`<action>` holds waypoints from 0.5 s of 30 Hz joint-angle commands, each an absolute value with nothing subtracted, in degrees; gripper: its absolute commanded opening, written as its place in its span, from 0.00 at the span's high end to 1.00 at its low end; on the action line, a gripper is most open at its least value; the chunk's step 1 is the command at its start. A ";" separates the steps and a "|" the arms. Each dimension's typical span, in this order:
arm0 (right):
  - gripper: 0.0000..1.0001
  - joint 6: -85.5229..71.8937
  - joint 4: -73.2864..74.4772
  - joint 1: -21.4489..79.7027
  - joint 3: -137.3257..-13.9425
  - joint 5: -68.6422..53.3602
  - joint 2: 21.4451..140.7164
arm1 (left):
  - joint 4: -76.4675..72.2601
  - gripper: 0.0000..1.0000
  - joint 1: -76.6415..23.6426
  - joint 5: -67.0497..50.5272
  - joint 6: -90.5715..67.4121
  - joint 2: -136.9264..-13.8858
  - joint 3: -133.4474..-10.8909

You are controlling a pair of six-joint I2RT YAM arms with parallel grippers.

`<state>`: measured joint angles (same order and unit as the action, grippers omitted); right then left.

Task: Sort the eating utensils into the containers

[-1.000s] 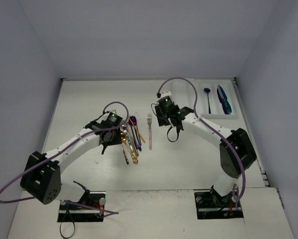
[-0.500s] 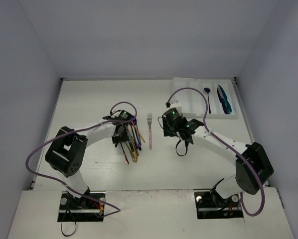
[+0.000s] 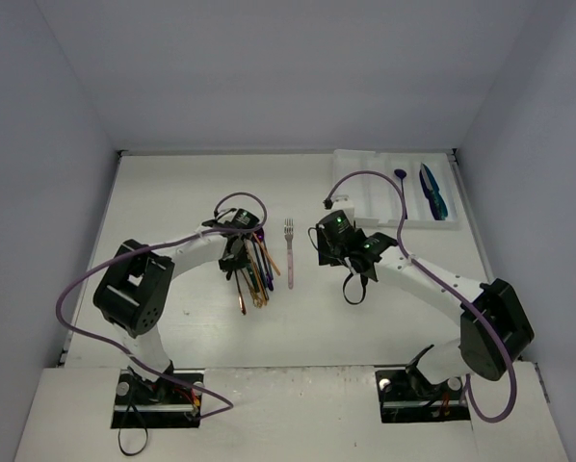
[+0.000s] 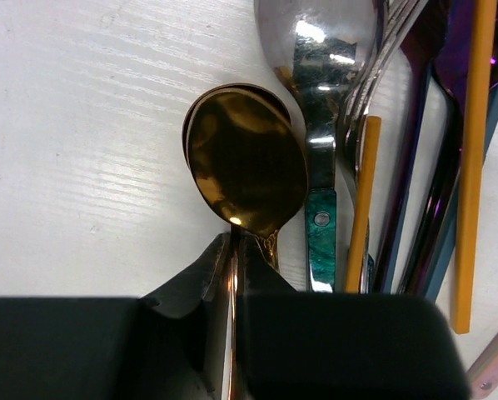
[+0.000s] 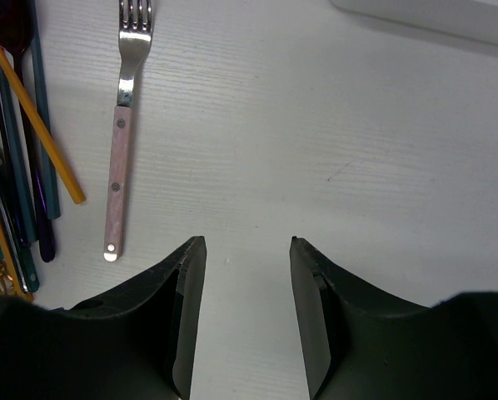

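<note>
Eating utensils (image 3: 254, 271) lie mostly in a loose heap on the table (image 3: 163, 212), left of centre and well apart from the white tray (image 3: 370, 188) in the far right corner. We judge the sorting to be at an early stage. Only two pieces sit in the tray's compartments: a dark purple spoon (image 3: 401, 191) in one, and a blue-teal piece (image 3: 430, 192) in the compartment next to it, nearer the right wall (too small from above to say what kind it is). We can make out no utensil in the other compartments.

The left gripper (image 4: 235, 250) is over the heap, its fingers fully closed on the thin neck of a gold spoon (image 4: 247, 171), just below the bowl. The bowl lies face up at the heap's edge, beside a teal-handled spoon (image 4: 320, 237), with yellow sticks (image 4: 480, 150) and purple pieces (image 4: 436, 217) crowded alongside. We cannot tell whether the gold spoon is off the table yet.

The right gripper (image 5: 247, 275) hangs about half open with only bare table between its jaws. A pink-handled fork (image 5: 120, 142) lies alone just beyond it, between the heap and that gripper.

Nearly everything is left to do: the gold spoon, the lone fork and the rest of the heap all need a compartment.
</note>
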<state>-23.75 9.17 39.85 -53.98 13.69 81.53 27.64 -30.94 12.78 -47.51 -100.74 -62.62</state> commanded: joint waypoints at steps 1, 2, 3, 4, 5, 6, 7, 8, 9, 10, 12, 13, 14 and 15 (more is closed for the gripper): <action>0.58 -22.70 7.38 40.83 -56.63 12.53 78.84 | 34.13 1.00 -29.23 18.22 -45.52 -95.60 -60.08; 0.58 -22.60 7.38 40.98 -57.00 12.25 78.76 | 34.89 1.00 -28.68 18.94 -44.86 -93.82 -59.60; 0.58 -22.51 7.38 41.12 -57.37 11.97 78.67 | 35.64 1.00 -28.08 19.64 -44.17 -91.96 -59.09; 0.58 -22.46 7.42 41.40 -57.77 11.84 78.74 | 36.05 1.00 -27.74 20.06 -43.56 -90.66 -58.62; 0.58 -22.42 7.46 41.67 -58.16 11.72 78.82 | 36.45 1.00 -27.42 20.46 -42.97 -89.38 -58.14; 0.58 -22.35 7.47 41.88 -58.47 11.49 78.90 | 36.82 1.00 -27.07 20.63 -42.55 -89.04 -58.01; 0.58 -22.18 7.42 42.02 -58.87 11.14 79.02 | 37.44 1.00 -26.60 20.89 -42.12 -88.07 -57.96; 0.58 -22.03 7.35 42.17 -59.28 10.67 79.13 | 38.08 1.00 -26.18 21.09 -41.74 -87.05 -57.95; 0.58 -21.82 7.30 42.48 -59.82 9.94 79.26 | 38.44 1.00 -26.00 21.22 -41.31 -86.30 -58.01; 0.58 -21.38 7.30 43.06 -60.68 8.97 79.45 | 38.54 1.00 -25.95 21.55 -40.59 -85.29 -58.01; 0.58 -20.68 7.29 44.05 -62.08 7.81 79.76 | 38.51 1.00 -25.86 21.56 -39.47 -82.60 -58.65; 0.58 -20.33 7.26 44.34 -62.76 6.85 79.91 | 38.71 1.00 -25.81 21.71 -39.01 -81.41 -59.28; 0.58 -19.96 7.21 44.56 -63.44 5.65 80.07 | 39.02 1.00 -25.75 21.97 -38.59 -80.35 -60.02; 0.57 -19.72 7.11 44.89 -64.64 4.73 80.26 | 39.40 1.00 -25.66 22.35 -38.06 -78.92 -60.64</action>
<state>-21.59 9.19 43.32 -59.19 8.69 81.17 37.30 -25.91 19.51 -41.42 -85.16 -56.86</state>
